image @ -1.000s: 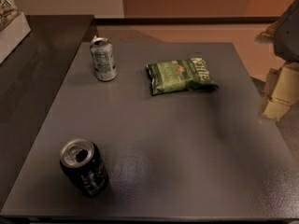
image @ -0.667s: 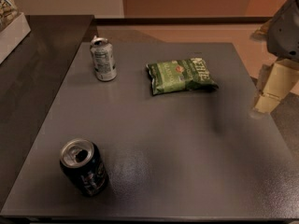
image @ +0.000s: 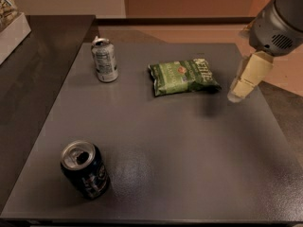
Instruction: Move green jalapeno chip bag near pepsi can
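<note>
Since the earlier frames only the gripper (image: 239,90) has been moved, brought leftward from the right edge to the middle right (it is spread open). From left to right, the pepsi can (image: 86,170) is seen standing at lower left, the green jalapeno chip bag (image: 183,75) lying flat at upper centre, untouched, and the gripper near its right end. An approach is judged to be under way; the carry to the can is not yet begun.

Your cream gripper (image: 238,91) hangs by the grey table (image: 189,164); its rounded grey arm housing (image: 279,18) is cropped top-right; silver-white can (image: 104,60) print illegible.
</note>
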You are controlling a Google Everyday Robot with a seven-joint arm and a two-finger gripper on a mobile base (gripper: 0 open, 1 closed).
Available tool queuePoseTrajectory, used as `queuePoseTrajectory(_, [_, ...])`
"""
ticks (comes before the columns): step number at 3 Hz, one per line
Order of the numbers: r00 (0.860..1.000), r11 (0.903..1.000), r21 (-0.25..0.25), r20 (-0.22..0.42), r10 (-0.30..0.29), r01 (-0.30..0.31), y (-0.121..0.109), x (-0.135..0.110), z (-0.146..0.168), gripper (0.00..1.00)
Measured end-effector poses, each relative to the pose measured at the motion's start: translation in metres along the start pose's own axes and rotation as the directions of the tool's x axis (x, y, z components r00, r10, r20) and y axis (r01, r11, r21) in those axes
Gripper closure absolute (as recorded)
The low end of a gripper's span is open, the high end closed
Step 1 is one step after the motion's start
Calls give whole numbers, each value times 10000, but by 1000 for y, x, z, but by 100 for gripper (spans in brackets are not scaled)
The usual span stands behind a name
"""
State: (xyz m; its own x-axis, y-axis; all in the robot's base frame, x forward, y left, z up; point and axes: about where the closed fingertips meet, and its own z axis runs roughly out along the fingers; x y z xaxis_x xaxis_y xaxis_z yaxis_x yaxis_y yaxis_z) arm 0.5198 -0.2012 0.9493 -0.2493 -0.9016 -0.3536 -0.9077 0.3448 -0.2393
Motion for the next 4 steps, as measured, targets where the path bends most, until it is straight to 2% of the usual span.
queuePoseTrajectory(1, [9985,9999,-88,534,150,-146,-18,-9,27,0])
queuePoseTrajectory(2, [9959,9997,-261,902,59,-35,-27,-23,56,0])
queuePoseTrajectory(4, [9950,9979,-611,985,-167,228,-41,-50,114,0])
